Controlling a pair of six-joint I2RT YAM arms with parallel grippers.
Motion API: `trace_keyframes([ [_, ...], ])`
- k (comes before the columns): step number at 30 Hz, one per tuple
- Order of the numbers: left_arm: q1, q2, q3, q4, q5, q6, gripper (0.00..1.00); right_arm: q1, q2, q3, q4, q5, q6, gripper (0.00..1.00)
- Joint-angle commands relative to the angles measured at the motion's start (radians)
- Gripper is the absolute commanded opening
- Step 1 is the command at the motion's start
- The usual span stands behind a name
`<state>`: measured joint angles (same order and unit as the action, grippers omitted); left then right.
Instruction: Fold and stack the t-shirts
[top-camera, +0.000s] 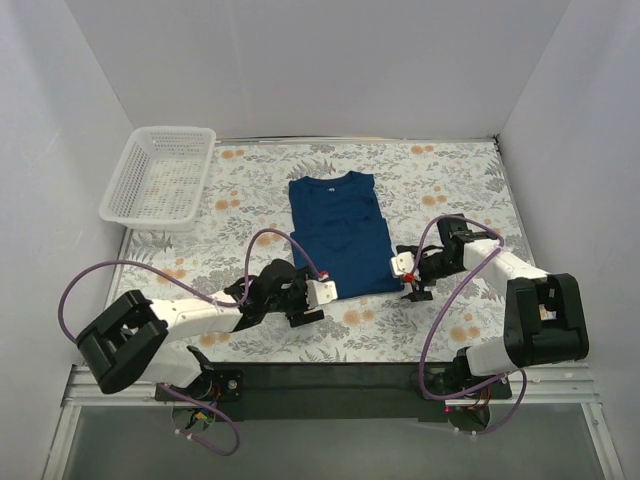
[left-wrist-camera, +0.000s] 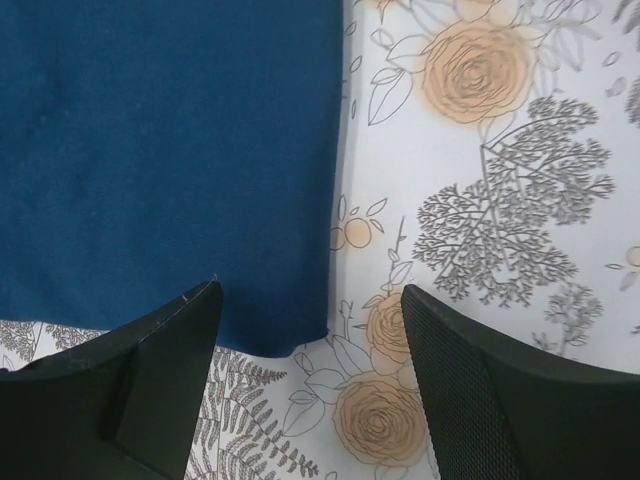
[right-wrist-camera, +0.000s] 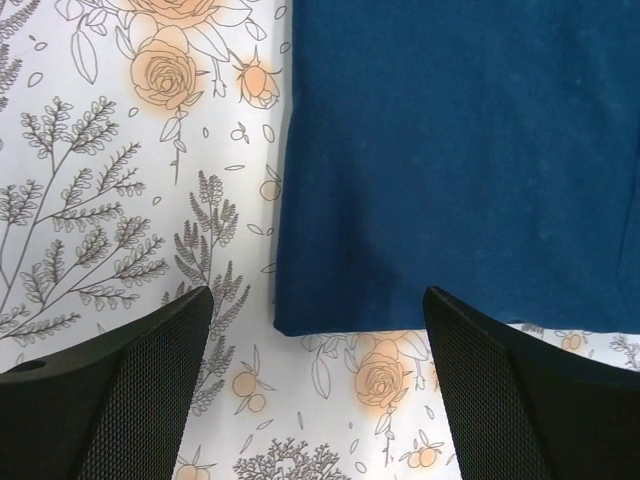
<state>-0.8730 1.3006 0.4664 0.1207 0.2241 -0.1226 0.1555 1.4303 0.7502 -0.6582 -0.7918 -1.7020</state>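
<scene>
Where it lies folded, t-shirt (top-camera: 338, 235) runs near-to-far, collar far (hem toward arms); left gripper (left-wrist-camera: 310, 292) and right gripper (right-wrist-camera: 316, 292) spread, empty.

Navy t-shirt (left-wrist-camera: 160, 150) fills the far-left part of the view. It lies flat, plain fabric, no print visible. Its right edge runs straight from far to near, and its hem runs along the near side. The two meet in a corner just left of centre. Floral tablecloth (left-wrist-camera: 500, 200) covers the right side and a strip below the hem, with grey leaves and orange roses. The left gripper (left-wrist-camera: 312, 292) shows two black fingers (left-wrist-camera: 150, 380) at the near edge, spread wide, clamping nothing. The left finger overlaps the hem in view; contact can't be told. The right finger is over bare tablecloth, apart from the t-shirt. The corner lies in the gap.
</scene>
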Motion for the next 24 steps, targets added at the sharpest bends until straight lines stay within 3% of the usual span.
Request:
trace_keyframes([
  [1, -0.004, 0.055, 0.003, 0.085, -0.072, 0.051, 0.66, 0.013, 0.005, 0.011, 0.051, -0.015, -0.016, 0.77],
  [7, -0.004, 0.138, 0.011, 0.091, -0.107, 0.061, 0.59, 0.03, 0.022, 0.005, 0.068, 0.003, -0.013, 0.76],
  [12, -0.004, 0.166, 0.008, 0.086, -0.12, 0.054, 0.34, 0.052, 0.056, -0.002, 0.088, 0.032, 0.008, 0.73],
  [15, -0.004, 0.151, -0.008, 0.089, -0.111, 0.047, 0.26, 0.076, 0.062, -0.018, 0.136, 0.069, 0.053, 0.71],
  [24, -0.006, 0.143, -0.008, 0.085, -0.042, 0.029, 0.2, 0.168, 0.11, -0.028, 0.247, 0.216, 0.198, 0.6],
])
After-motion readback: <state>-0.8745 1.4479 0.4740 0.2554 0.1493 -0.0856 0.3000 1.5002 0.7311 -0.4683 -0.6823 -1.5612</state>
